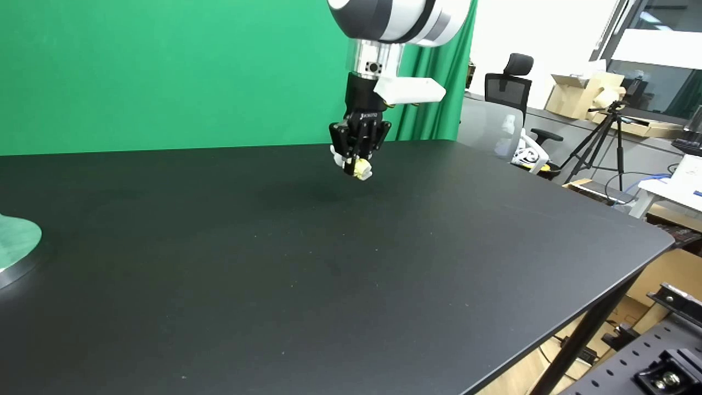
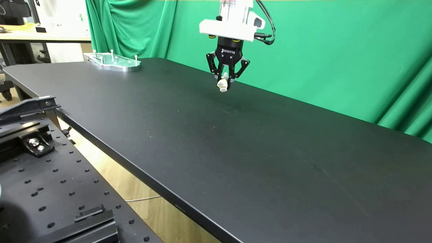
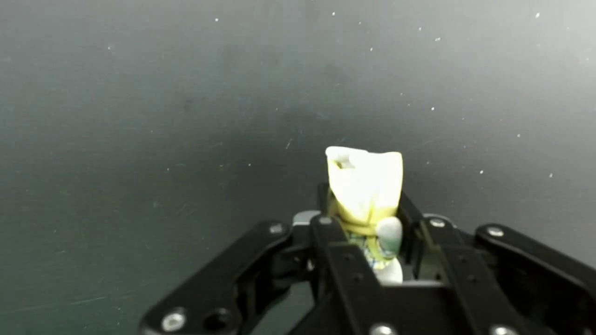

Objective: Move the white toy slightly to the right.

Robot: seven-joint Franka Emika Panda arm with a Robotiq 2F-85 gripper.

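Observation:
The white toy [image 3: 368, 186] is small, with a white and pale yellow end, a patterned middle and white rounded bits. My gripper [image 3: 364, 200] is shut on it, one finger on each side. In the wrist view the pale end sticks out past the fingertips and the left finger partly covers the patterned middle. In both exterior views the gripper [image 1: 357, 160] [image 2: 225, 82] points down and holds the toy [image 1: 362, 169] [image 2: 222, 84] above the black table, toward its green-curtained side. The toy looks apart from the tabletop.
The black table [image 1: 274, 274] spreads below. A pale green round-edged object [image 1: 16, 241] is at the left edge of an exterior view. A clear greenish plate with white posts [image 2: 114, 64] stands at a table end. A green curtain [image 2: 303, 60] hangs behind. A perforated grey board [image 2: 84, 175] adjoins the table.

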